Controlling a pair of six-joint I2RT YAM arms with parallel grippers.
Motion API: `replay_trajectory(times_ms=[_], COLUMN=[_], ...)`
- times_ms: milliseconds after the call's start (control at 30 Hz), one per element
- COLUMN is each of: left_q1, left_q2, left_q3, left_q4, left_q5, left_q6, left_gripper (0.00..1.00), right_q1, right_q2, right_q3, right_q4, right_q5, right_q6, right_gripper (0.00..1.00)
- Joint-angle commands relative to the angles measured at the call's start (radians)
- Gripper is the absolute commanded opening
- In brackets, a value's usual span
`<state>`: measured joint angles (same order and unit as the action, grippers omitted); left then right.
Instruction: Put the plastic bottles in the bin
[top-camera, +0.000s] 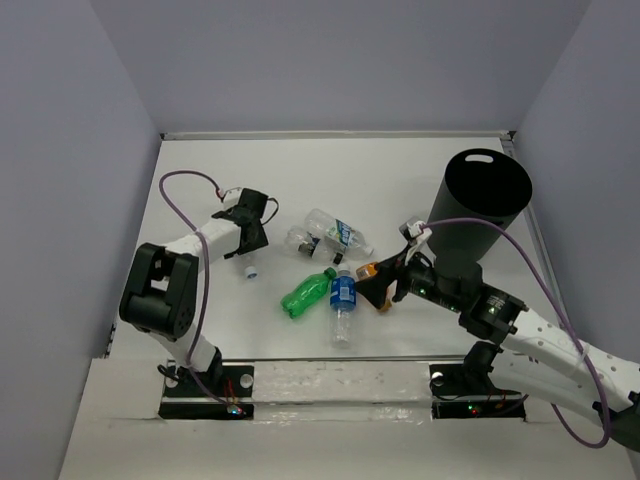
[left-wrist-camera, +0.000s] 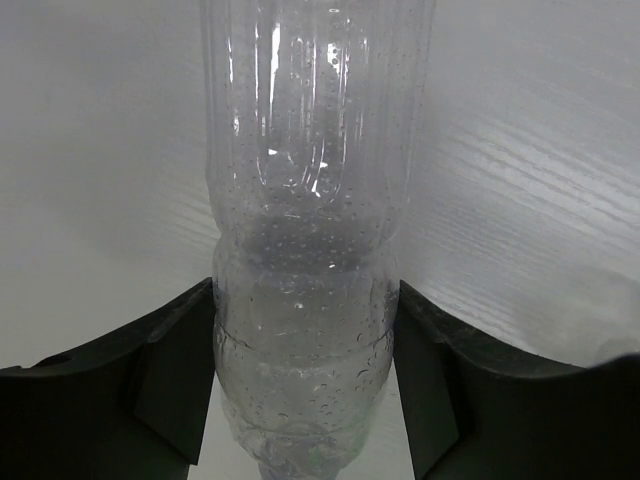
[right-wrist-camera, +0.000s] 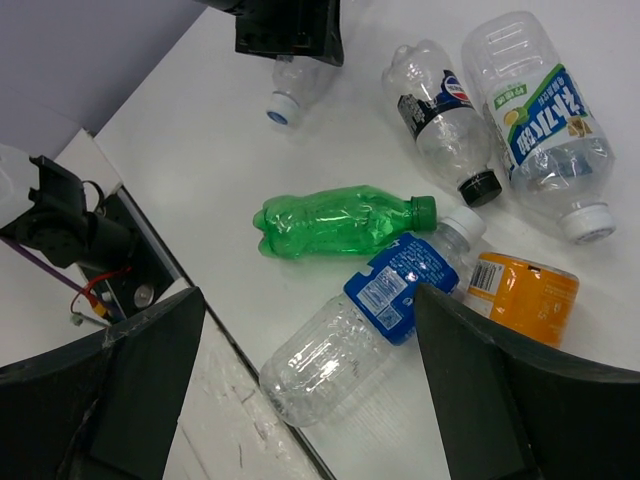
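My left gripper (top-camera: 250, 228) is shut on a clear bottle (left-wrist-camera: 305, 200), its fingers (left-wrist-camera: 170, 370) pressed to both sides; the bottle's white cap (top-camera: 251, 269) points toward the near edge. It also shows in the right wrist view (right-wrist-camera: 290, 85). My right gripper (right-wrist-camera: 308, 300) is open, hovering above the clear bottle with blue label (right-wrist-camera: 390, 300). Around it lie the green bottle (right-wrist-camera: 340, 220), the orange bottle (right-wrist-camera: 525, 295), a black-capped clear bottle (right-wrist-camera: 440, 120) and a larger white-capped clear bottle (right-wrist-camera: 545, 125). The black bin (top-camera: 480, 200) stands at the right, behind my right gripper (top-camera: 385, 285).
The bottle cluster (top-camera: 335, 265) lies mid-table between the arms. The near table edge and the arm base plate (right-wrist-camera: 120, 270) are to the near side of my right gripper. Grey walls enclose the table on three sides.
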<state>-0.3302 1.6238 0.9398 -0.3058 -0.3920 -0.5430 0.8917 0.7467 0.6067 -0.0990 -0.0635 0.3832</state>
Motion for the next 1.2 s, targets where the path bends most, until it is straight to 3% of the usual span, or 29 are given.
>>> replay_trajectory(times_ms=[0,133,400,567,833,1000,1167], left_q1=[-0.024,-0.096,-0.231,-0.351,-0.489,-0.533,-0.566], left_q2=[-0.143,-0.345,-0.656,-0.823,-0.844,-0.849,-0.829], left_q3=[0.007,-0.062,-0.240,-0.396,-0.421,-0.409,-0.407], left_q4=[0.027,0.075,0.227,0.428,0.556,0.583,0.606], left_q5=[-0.041,0.025,0.255,0.350,0.383,0.370,0.368], left_q6=[-0.009,0.037,0.061,0.012,0.058,0.078,0.086], left_gripper=[0.65,0.65,0.64,0.64,0.64,0.65,0.66], right_q1=[0.007,0.007,-0.005,-0.036,-0.045,-0.045,-0.045], right_q2=[0.034,0.121,0.255,0.295,0.497,0.528,0.554], right_q3=[0.042,0.097,0.301,0.373,0.487,0.470,0.452], right_q4=[0.038,0.028,0.056,0.088,0.122,0.134,0.211], right_q5=[0.057,0.177,0.232,0.240,0.128,0.108,-0.013], right_q6=[0.017,0.077,0.089,0.126,0.151,0.184,0.200], right_gripper=[0.91,0.95,1.00,1.00,1.00,1.00,0.98])
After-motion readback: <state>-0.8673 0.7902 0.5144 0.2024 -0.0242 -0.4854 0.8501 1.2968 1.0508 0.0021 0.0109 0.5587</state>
